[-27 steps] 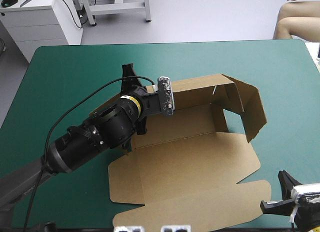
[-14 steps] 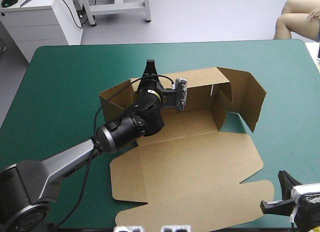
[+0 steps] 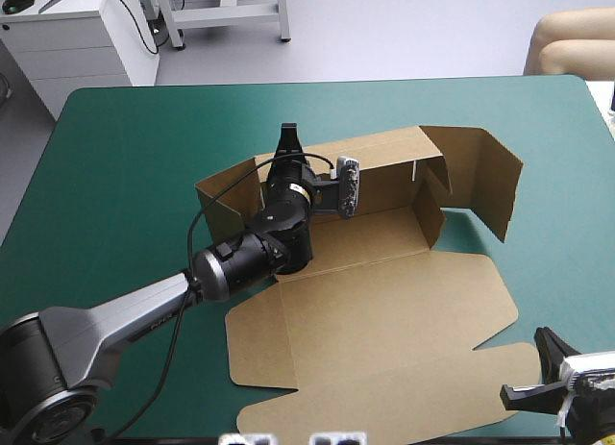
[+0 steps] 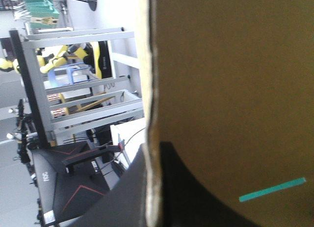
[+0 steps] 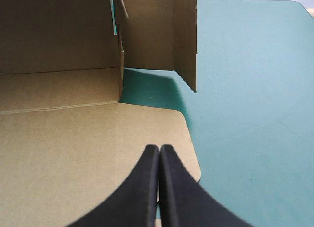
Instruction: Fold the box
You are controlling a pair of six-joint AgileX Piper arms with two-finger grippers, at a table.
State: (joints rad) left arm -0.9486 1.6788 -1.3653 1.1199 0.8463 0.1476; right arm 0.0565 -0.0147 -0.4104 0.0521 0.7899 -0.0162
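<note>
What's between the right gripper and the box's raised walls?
Only the box's flat lid and bare teal-green cover, in the right wrist view.

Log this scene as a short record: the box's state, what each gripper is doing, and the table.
box: brown cut-board box, back and side walls raised, lid flat toward the near edge
left gripper: shut on the box, on the back wall's top edge
right gripper: shut, holding nothing, at the lid's near right corner
table: teal-green cover, box near its middle
</note>
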